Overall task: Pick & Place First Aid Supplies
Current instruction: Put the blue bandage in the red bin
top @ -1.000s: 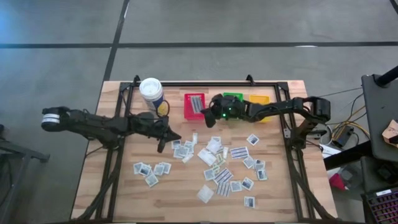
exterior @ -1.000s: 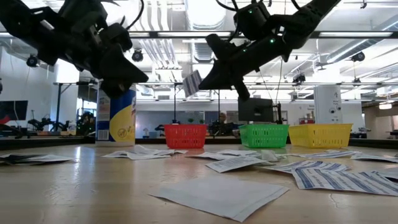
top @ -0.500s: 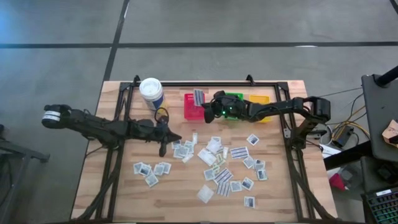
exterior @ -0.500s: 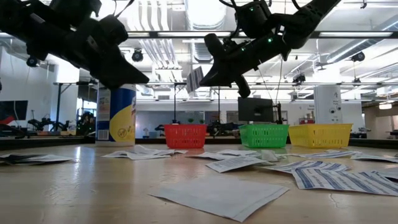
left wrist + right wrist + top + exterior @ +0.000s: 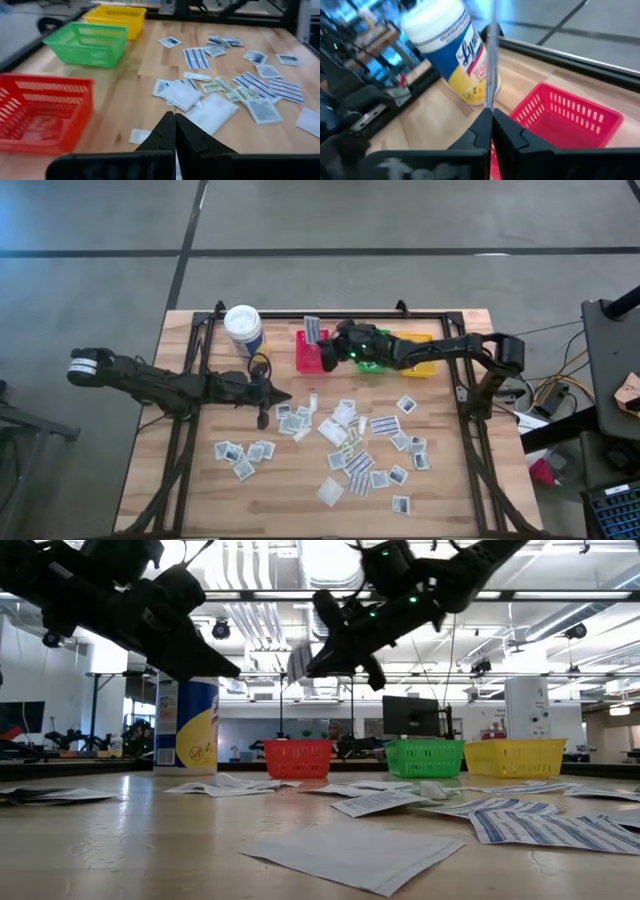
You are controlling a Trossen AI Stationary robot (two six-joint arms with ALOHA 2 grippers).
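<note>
Above the red bin, right hand pinches a packet.

One striped packet stands on edge above the far rim of the red bin, pinched at its lower edge between closed dark fingers; the low view shows it tilted and well above the bin, the right wrist view edge-on as a thin upright strip. The remaining packets lie flat and scattered on the table on the near side of the red bin: small white squares and oblongs, several with dark-blue stripes or prints, some overlapping. A separate cluster of square packets lies farther toward the left arm's side of the table.
</note>
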